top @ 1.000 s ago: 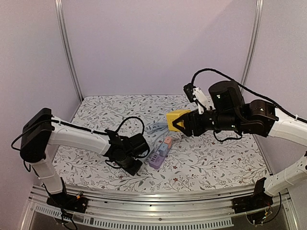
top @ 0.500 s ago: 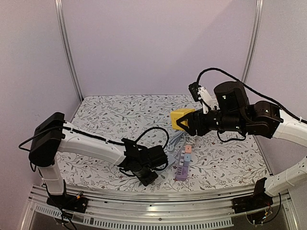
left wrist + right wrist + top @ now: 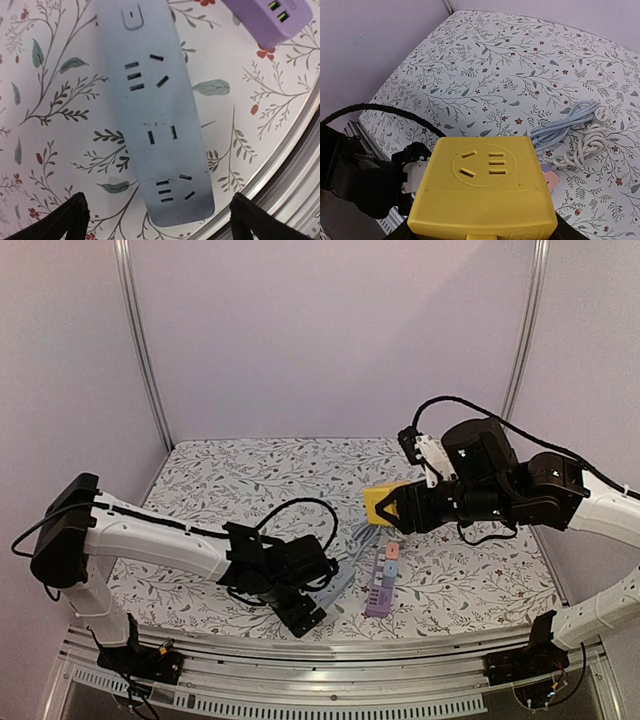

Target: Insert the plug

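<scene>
Left wrist view: the pale blue power strip (image 3: 160, 125) lies flat on the floral table (image 3: 60, 100), its near end between the spread, released fingers of the left gripper (image 3: 156, 212), which touch nothing. A purple USB strip (image 3: 272, 20) lies just beside its far end. The right gripper (image 3: 392, 510) is clenched on the yellow cube adapter (image 3: 482, 185), held in the air further right, above the strips. Its prongs are hidden, so alignment is guesswork. With the strip unpinned, a slanted push would likely skid it toward the near rail or jam the pins against the face.
</scene>
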Robot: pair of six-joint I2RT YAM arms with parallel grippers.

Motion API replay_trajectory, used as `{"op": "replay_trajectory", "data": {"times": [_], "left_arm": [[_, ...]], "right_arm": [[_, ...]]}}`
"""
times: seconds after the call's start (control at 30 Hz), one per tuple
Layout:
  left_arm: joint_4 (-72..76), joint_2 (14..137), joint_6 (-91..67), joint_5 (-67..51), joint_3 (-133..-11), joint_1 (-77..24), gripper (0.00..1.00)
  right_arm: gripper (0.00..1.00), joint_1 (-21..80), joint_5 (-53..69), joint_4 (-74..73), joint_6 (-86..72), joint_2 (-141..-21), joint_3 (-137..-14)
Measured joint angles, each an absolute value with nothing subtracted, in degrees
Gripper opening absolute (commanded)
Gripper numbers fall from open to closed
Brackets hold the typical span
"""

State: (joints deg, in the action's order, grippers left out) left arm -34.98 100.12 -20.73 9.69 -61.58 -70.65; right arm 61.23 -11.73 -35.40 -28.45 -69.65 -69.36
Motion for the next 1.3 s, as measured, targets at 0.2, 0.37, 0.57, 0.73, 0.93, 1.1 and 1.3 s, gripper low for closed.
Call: {"op": "replay_trajectory", "data": {"times": [0.2, 0.37, 0.57, 0.73, 0.93, 1.1, 1.3], "left_arm": [[-34.7, 89.1, -20.8, 9.6, -61.5, -67.9, 0.99], [-34.2, 79.1, -21.7, 10.6, -58.3, -62.5, 0.99], [-34.6, 66.4, -24.4, 14.3, -52.6, -55.0, 0.99], [-34.8, 59.1, -26.7, 14.5, -49.6, -49.2, 1.0], [-35.5, 55.7, -28.8, 14.5, -47.4, -47.2, 0.99], [-36.3, 54.7, -30.2, 14.5, -46.7, -46.7, 0.99], [-37.3, 53.2, -31.0, 14.7, -46.0, -46.5, 1.0]], "right_arm": [[0.0, 61.2, -10.9, -37.3, -28.8, -69.3, -68.9], [0.0, 61.2, -9.6, -39.2, -26.5, -69.9, -69.6], [0.0, 60.3, -8.7, -40.8, -24.4, -75.0, -74.5], [0.0, 55.1, 0.0, -42.7, -22.1, -79.1, -78.2], [0.0, 50.7, 5.7, -47.5, -18.9, -86.4, -86.5], [0.0, 50.7, 10.0, -52.6, -16.1, -93.8, -91.9], [0.0, 50.7, 15.1, -59.1, -13.4, -101.7, -97.6]]}}
